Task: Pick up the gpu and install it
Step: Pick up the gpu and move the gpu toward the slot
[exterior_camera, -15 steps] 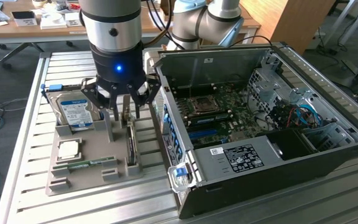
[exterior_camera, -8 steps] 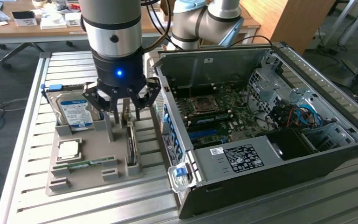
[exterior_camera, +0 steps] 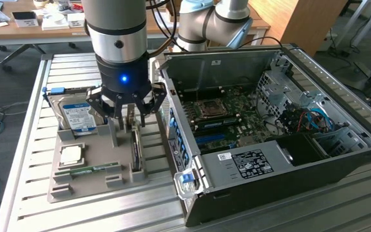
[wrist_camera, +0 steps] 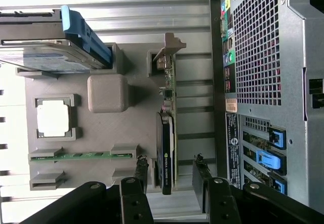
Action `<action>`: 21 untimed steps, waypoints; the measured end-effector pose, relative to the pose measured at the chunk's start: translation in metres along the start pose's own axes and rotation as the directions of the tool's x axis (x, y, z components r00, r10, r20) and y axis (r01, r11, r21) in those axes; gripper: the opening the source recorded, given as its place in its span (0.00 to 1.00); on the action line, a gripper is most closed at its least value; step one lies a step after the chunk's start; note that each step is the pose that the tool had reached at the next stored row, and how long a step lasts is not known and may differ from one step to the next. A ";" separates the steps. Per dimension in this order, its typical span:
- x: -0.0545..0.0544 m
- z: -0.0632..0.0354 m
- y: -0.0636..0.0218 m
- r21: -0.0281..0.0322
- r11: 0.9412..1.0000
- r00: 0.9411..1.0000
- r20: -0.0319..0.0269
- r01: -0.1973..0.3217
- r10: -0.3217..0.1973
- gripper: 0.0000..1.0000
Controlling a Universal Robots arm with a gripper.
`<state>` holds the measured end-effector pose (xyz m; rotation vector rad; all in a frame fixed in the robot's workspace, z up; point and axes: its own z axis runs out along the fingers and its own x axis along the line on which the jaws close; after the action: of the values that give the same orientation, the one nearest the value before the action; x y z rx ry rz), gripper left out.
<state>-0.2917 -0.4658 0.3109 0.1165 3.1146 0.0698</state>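
Your black multi-finger claw (exterior_camera: 129, 117) is spread wide and holding nothing. It hangs over the gpu (exterior_camera: 135, 151), a thin dark card with a silver end bracket, and in the wrist view the fingertips (wrist_camera: 140, 164) sit on either side of it. The card stands on edge in a slot of the grey plastic parts tray (exterior_camera: 63, 188), on the side nearest the open black computer case (exterior_camera: 340, 164). Its long axis runs alongside the case's rear panel. The bracket end points toward the tray end where the silver hard drive with the blue-white label (exterior_camera: 79, 118) sits, and the fan end toward the green RAM stick (exterior_camera: 89, 170). The main thing I'd worry about is centring: the card is skinny, so if you're off to one side a finger could land on its top edge instead of clearing it. Squeezing unevenly might also tilt it in the slot and jam it. The case wall is close too, so the outer finger could clip it.
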 end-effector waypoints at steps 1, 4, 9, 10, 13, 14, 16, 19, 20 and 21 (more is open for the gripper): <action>0.000 0.0000 0.0000 0.000 1.000 1.000 0.000 0.000 0.000 0.49; 0.000 0.0000 0.0000 0.000 1.000 1.000 0.000 0.000 0.000 0.49; 0.000 0.0009 0.0000 0.000 1.000 1.000 0.000 0.000 0.000 0.49; 0.000 0.0017 -0.0001 0.000 1.000 1.000 0.000 0.000 0.000 0.49; 0.000 0.0046 -0.0002 0.000 1.000 1.000 0.000 0.000 0.000 0.49; 0.000 0.0056 -0.0003 0.000 1.000 1.000 0.000 0.000 0.000 0.49; 0.000 0.0073 -0.0004 0.000 1.000 1.000 0.000 0.000 0.000 0.49; 0.000 0.0090 -0.0004 0.000 1.000 1.000 0.000 0.000 0.000 0.49; 0.000 0.0094 -0.0004 0.000 1.000 1.000 0.000 0.000 0.000 0.49; 0.000 0.0097 -0.0005 0.000 1.000 1.000 0.000 0.000 0.000 0.49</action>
<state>-0.2917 -0.4658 0.3012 0.1164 3.1148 0.0695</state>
